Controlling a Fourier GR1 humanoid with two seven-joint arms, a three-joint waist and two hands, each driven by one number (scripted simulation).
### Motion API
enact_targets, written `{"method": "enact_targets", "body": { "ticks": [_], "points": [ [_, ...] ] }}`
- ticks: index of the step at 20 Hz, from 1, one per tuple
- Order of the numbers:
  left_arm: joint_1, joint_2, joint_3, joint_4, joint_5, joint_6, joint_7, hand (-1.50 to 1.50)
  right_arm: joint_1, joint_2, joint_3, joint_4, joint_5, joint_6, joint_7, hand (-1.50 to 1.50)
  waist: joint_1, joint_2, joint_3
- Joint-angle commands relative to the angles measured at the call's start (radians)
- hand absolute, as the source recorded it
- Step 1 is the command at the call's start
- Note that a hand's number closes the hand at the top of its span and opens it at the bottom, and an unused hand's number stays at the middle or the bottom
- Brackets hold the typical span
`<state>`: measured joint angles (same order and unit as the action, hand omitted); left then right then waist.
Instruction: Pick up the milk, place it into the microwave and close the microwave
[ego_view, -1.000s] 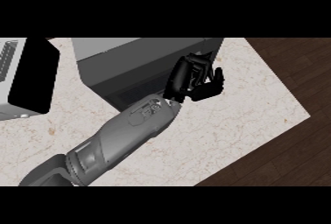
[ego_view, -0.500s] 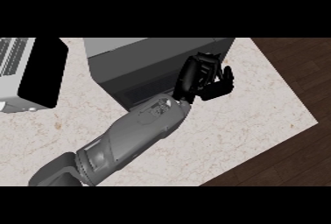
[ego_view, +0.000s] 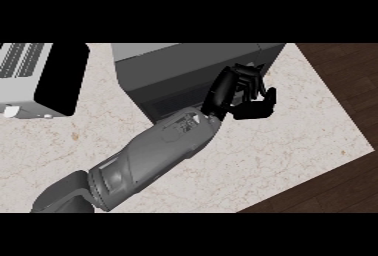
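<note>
**A:** The left hand (ego_view: 240, 95) is up at the front right corner of the microwave (ego_view: 184, 65), and its forearm (ego_view: 162, 145) slants in across the counter (ego_view: 295, 150).

**B:** And the milk?

**A:** Nowhere in sight. It isn't on the marble below the hand or on either side of it. (It could be inside the box or tucked behind the hand; I can't say which.)

**B:** Is that hand clutching anything?

**A:** I can't tell. It's black against a dark grey face, and the outline gets lost.

**B:** So which step are we watching?

**A:** My read is the last one, closing up. The hand is at the microwave's front and there's no carton on the counter, so the placing looks done.

**B:** What does the next move need?

**A:** I'd say a steady press into that front face until the door sits flush, then a pull back over the bare marble below the hand. There's little nearby to knock. The grey appliance (ego_view: 29, 75) sits well off to the hand's left, and the wooden floor (ego_view: 339, 65) lies past the counter's edge to its right.
</note>
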<state>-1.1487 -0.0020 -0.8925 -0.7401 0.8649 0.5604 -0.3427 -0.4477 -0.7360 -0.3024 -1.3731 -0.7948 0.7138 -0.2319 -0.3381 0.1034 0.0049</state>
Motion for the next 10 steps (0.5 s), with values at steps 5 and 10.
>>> {"method": "enact_targets", "body": {
  "ticks": [5,10],
  "points": [
    [0.07,0.111,0.073,0.166,0.058,0.036,-0.022,-1.5,0.039,-0.036,-0.039,0.0,-0.025,-0.006,0.017,-1.5,0.068,0.001,-0.005],
    [0.079,0.113,0.062,0.16,0.092,0.006,-0.044,-1.5,0.05,-0.047,-0.048,-0.019,-0.043,-0.001,0.025,-1.5,0.084,0.002,-0.005]
  ]
}}
